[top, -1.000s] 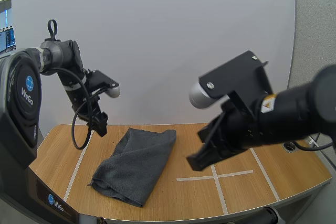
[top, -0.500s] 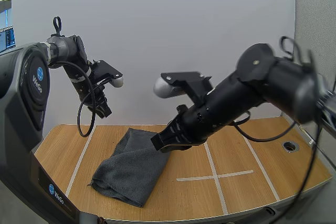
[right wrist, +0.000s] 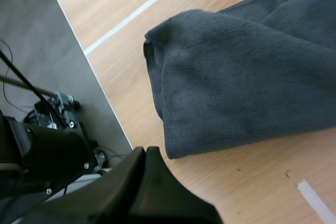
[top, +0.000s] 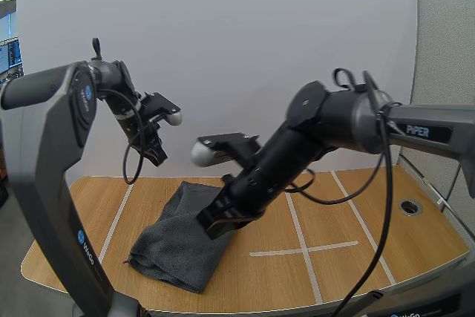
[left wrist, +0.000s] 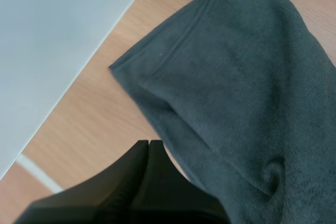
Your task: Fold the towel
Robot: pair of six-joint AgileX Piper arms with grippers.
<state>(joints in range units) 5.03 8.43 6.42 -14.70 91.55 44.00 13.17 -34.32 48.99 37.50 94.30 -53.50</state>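
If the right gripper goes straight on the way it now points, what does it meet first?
Probably the towel, at its near edge; depth is unclear, so the right gripper may touch bare table beside it.

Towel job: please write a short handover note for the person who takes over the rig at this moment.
The towel is dark grey. It lies slantwise on the left half of the table, doubled over, with a rounded fold at its near end.
The left gripper is shut on nothing, raised over the table by the towel's far corner.
The right gripper is shut on nothing, low at the towel's right edge. I cannot tell whether it touches the cloth.
Done: at least one loose fold seems made.
Left: probably another fold, or squaring the edges. Neither gripper holds the cloth.
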